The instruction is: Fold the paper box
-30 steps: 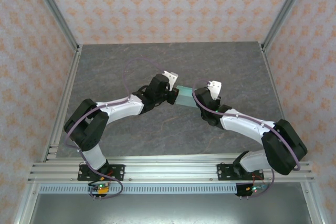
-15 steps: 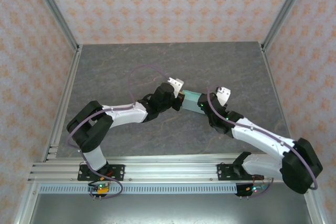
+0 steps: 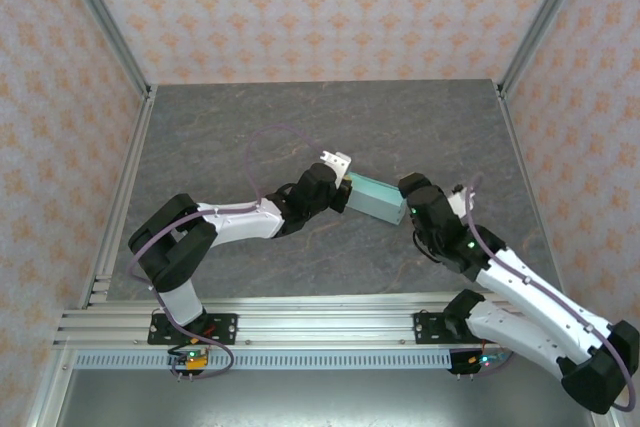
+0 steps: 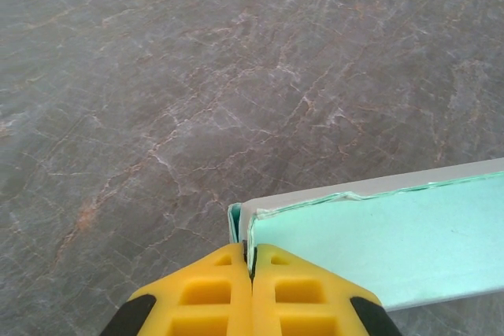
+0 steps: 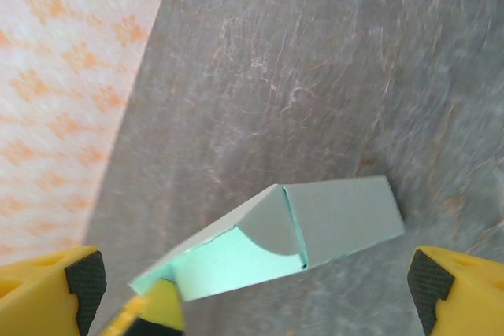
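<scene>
The paper box (image 3: 377, 197) is a small, long, pale mint-green box held just over the middle of the table. My left gripper (image 3: 343, 190) is shut on its left corner; in the left wrist view the yellow fingertips (image 4: 272, 261) pinch the card wall of the box (image 4: 394, 241). My right gripper (image 3: 412, 190) sits just off the box's right end, open. In the right wrist view its fingers stand wide apart at the bottom corners, and the box (image 5: 339, 218) lies ahead between them, untouched. One side flap gapes, showing the mint inside (image 5: 228, 261).
The table is dark grey marbled stone (image 3: 300, 122), with patterned pink walls (image 3: 330, 7) and aluminium posts around it. The metal rail (image 3: 320, 327) carrying the arm bases runs along the near edge.
My right gripper has let go of the box and drawn back toward the near right, its arm stretching out. The left gripper has carried the box slightly right and keeps hold.
</scene>
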